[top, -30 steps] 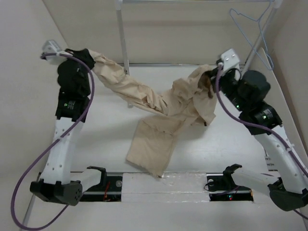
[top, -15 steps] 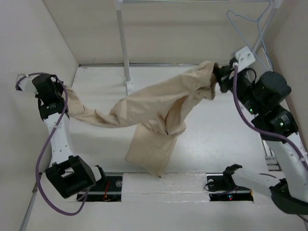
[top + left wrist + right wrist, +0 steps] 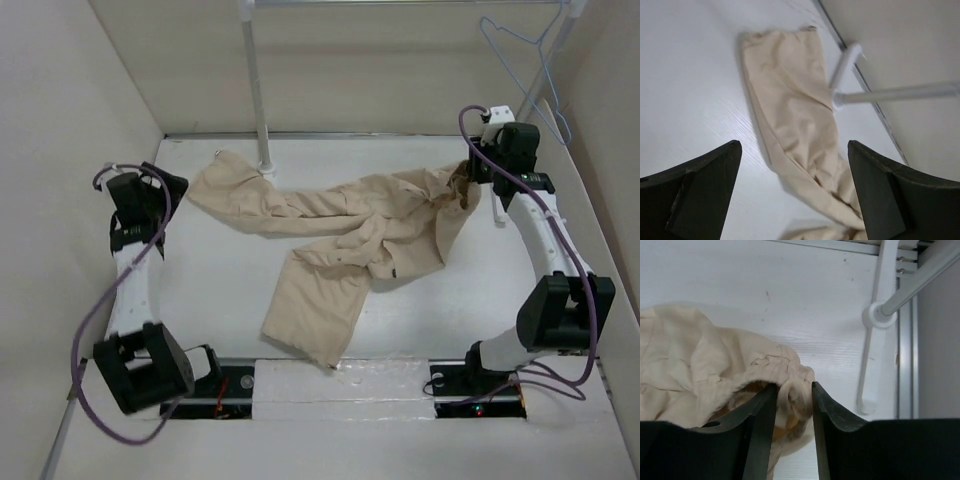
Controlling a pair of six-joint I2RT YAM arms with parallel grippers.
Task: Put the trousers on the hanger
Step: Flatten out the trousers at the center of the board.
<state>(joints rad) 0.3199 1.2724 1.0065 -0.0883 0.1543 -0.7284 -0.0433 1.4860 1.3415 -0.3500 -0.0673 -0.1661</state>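
Observation:
The beige trousers (image 3: 340, 225) lie spread and wrinkled across the table, one leg reaching back left, the other toward the near edge. Left of that back leg my left gripper (image 3: 172, 183) stands open and apart from the cloth; in the left wrist view the leg (image 3: 790, 115) lies flat beyond the wide-open gripper (image 3: 792, 145). My right gripper (image 3: 470, 170) is at the waist end on the right. Its jaws (image 3: 792, 386) stand partly open with a bunched fold of the waistband (image 3: 700, 360) between them. The pale blue wire hanger (image 3: 520, 50) hangs at the back right.
A white rack pole (image 3: 255, 80) rises from its foot beside the back trouser leg; a second slanted pole (image 3: 545, 70) stands at the back right, close to my right gripper. Beige walls enclose the table on the left, back and right.
Both arms came down and the trousers, held stretched in the air before, now lie on the table. The left gripper let go of the leg and opened wide; the right jaws have parted.

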